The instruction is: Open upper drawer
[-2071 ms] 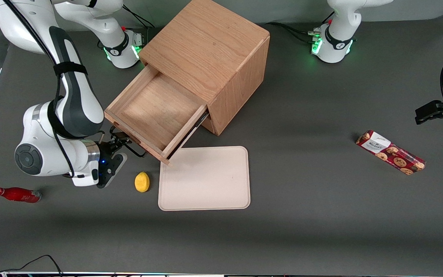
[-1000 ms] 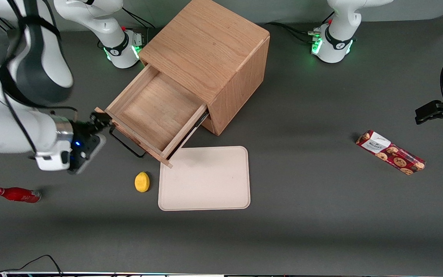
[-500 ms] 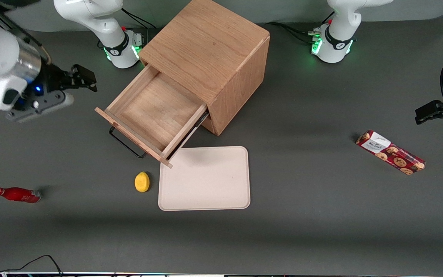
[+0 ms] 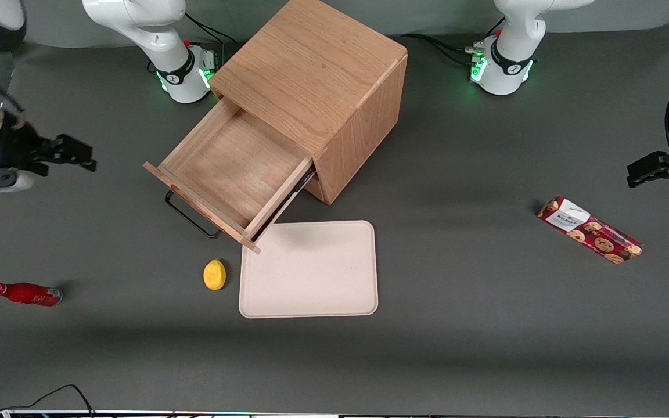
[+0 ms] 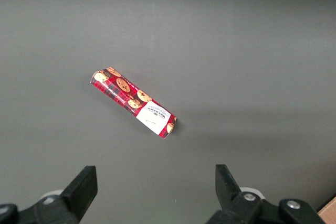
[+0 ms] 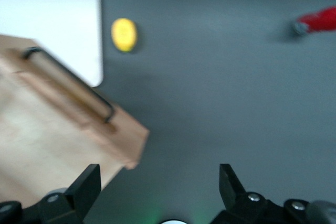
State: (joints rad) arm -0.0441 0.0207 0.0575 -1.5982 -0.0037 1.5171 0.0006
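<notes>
The upper drawer of the light oak cabinet stands pulled far out, an empty wooden tray with a thin black bar handle on its front. It also shows in the right wrist view, with the handle. My gripper is open and empty, raised above the table, well away from the drawer toward the working arm's end. In the wrist view its fingers stand wide apart over bare table beside the drawer's corner. The lower drawer is hidden under the upper one.
A beige tray lies nearer the front camera than the drawer, with a yellow lemon beside it. A red bottle lies toward the working arm's end. A red cookie packet lies toward the parked arm's end.
My gripper let go of the handle, rose and swung away from the drawer toward the working arm's end of the table. The drawer stays open.
</notes>
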